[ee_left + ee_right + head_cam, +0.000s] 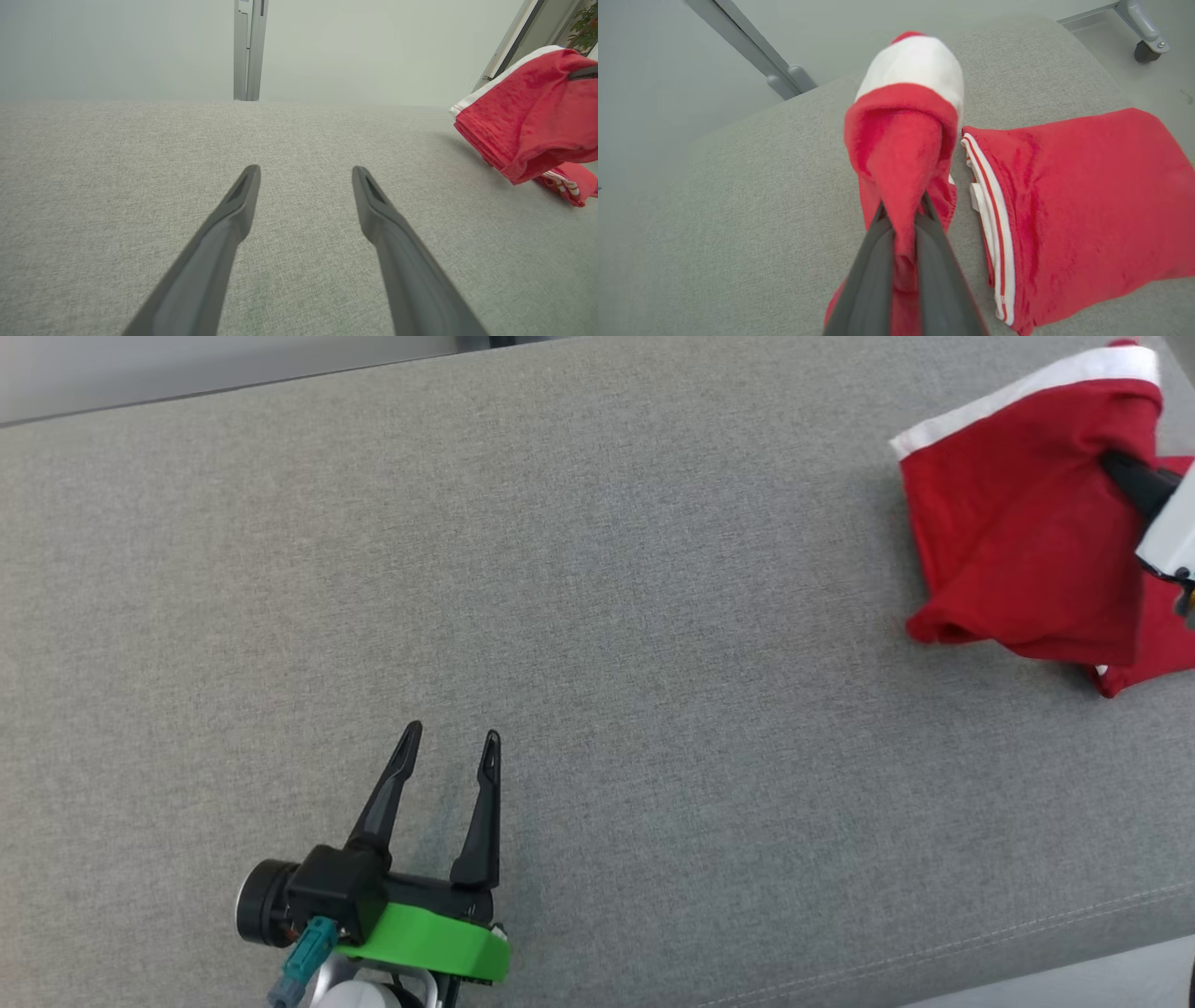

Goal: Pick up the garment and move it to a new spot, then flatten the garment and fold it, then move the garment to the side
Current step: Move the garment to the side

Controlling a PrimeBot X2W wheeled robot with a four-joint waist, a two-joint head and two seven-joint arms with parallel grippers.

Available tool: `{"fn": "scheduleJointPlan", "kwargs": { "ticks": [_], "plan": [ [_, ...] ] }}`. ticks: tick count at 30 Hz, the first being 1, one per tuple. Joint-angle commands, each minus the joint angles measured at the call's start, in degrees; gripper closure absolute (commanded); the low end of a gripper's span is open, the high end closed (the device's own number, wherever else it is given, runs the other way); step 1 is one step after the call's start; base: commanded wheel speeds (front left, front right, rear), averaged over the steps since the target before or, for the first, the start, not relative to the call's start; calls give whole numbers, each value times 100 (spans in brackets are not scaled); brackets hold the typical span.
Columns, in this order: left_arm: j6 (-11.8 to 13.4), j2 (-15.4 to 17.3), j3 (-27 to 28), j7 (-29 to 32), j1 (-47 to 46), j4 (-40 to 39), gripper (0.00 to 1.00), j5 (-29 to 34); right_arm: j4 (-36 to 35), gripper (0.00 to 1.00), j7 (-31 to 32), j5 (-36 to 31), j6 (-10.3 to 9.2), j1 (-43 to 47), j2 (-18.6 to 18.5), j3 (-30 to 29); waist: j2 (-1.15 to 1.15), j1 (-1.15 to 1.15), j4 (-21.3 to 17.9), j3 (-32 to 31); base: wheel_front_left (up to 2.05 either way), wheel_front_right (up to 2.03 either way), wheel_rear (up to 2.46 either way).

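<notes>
Grey surface (597,616), one red garment (1018,523), two hands (453,735) (903,205)

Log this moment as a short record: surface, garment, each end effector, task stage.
surface: grey fabric surface
garment: red garment with a white band, folded and raised at the robot's far right
left end effector: open, holding nothing, over bare fabric, well apart from the garment
right end effector: shut on a fold of the garment
nearby: striped red piece lying flat beside the raised part; same garment or another, cannot tell
stage: gripped and lifted; already folded, being moved to the side
</notes>
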Motion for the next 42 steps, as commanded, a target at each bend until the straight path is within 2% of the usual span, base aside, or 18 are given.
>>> {"fn": "scheduleJointPlan", "kwargs": {
  "ticks": [1,8,14,18,22,23,24,25,29,33,37,42],
  "plan": [
    [-1,27,28,-15,-11,-29,0,46,90,100,-63,-85,-1,80,-117,-81,0,0,9,77,0,0,0],
    [-74,27,86,-15,-108,-6,0,190,454,100,-255,-295,-1,-32,-364,-432,0,0,-92,350,0,0,0],
    [-205,27,155,-15,-211,86,0,340,733,100,-421,-536,-1,-137,-753,-400,0,0,-159,563,0,0,0],
    [-276,27,197,-15,-289,82,0,426,879,100,-764,-812,-3,-106,-1178,-155,0,0,-120,696,0,0,0],
    [-334,27,206,-15,-390,78,0,478,1204,100,-1432,-1260,-5,-236,-1523,-129,0,0,-39,818,0,0,0],
    [-342,27,201,-15,-424,83,0,472,1404,87,-1681,-1480,-5,-251,-1562,-164,0,0,0,849,0,0,0],
    [-342,27,194,-15,-441,86,0,455,1534,51,-1813,-1638,-5,-254,-1580,-188,0,0,29,865,0,0,0],
    [-325,28,188,-15,-453,83,0,423,1713,0,-1949,-1820,-5,-294,-1600,-271,0,0,53,876,0,0,0],
    [-253,27,157,-15,-427,68,0,355,2071,0,-2569,-2436,-6,-403,-1787,-265,0,0,121,870,0,0,0],
    [-197,26,134,-15,-300,100,0,271,2280,0,-3187,-2801,-6,-413,-1787,-233,0,0,143,708,0,0,0],
    [-134,26,132,-15,-210,76,0,154,2274,0,-3629,-2808,-5,-362,-1626,-114,0,0,149,432,0,0,0],
    [-33,26,158,-15,-5,47,0,19,1732,0,-4159,-2491,-6,89,-1369,264,0,0,169,-9,0,0,0]
  ]
}}
